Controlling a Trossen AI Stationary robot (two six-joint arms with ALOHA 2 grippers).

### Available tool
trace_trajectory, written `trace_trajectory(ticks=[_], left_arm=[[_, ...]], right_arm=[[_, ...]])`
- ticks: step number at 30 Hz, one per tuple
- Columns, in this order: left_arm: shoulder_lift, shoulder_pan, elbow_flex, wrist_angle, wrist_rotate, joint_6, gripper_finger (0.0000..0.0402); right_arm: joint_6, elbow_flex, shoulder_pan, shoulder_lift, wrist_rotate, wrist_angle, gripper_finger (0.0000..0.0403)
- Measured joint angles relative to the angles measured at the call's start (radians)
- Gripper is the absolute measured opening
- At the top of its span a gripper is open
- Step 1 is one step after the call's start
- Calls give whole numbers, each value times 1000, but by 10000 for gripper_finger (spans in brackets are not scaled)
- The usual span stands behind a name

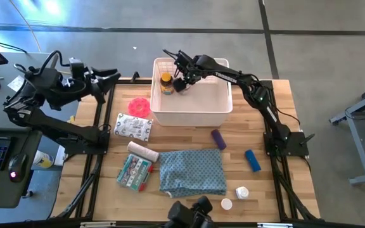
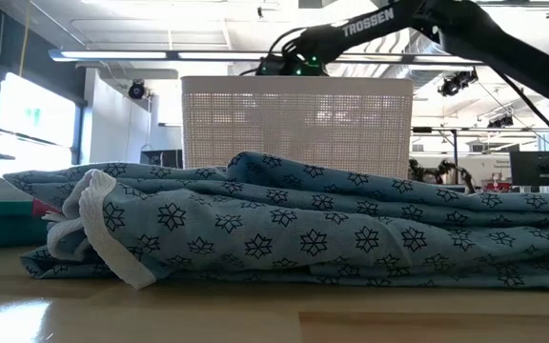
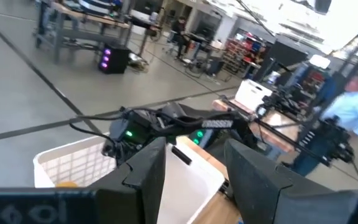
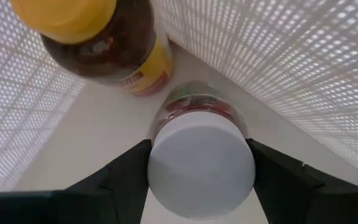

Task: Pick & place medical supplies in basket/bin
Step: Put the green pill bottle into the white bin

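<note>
Inside the white basket [image 1: 192,107], the right gripper [image 4: 197,171] is standing over a white-capped bottle [image 4: 201,165] beside the amber bottle [image 4: 98,40], its fingers bracketing the cap, upright between them, release pending.

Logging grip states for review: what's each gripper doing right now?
Left gripper: open, empty, raised off the table's left.
Right gripper: inside the basket, around a white-capped bottle.

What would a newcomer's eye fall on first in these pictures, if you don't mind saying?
Probably the right gripper reaching down into the white basket at the table's far side, its fingers on either side of a white-capped bottle, with the amber yellow-capped bottle beside it in the corner. Next, the blue-grey patterned cloth lying near the table's front edge.
</note>
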Motion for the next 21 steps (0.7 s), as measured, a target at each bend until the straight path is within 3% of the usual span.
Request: trace_trajectory(ticks=[21], left_arm=[[0, 0, 0, 0, -17, -38, 200]], right_arm=[[-133, 0, 1, 0, -4, 19, 250]])
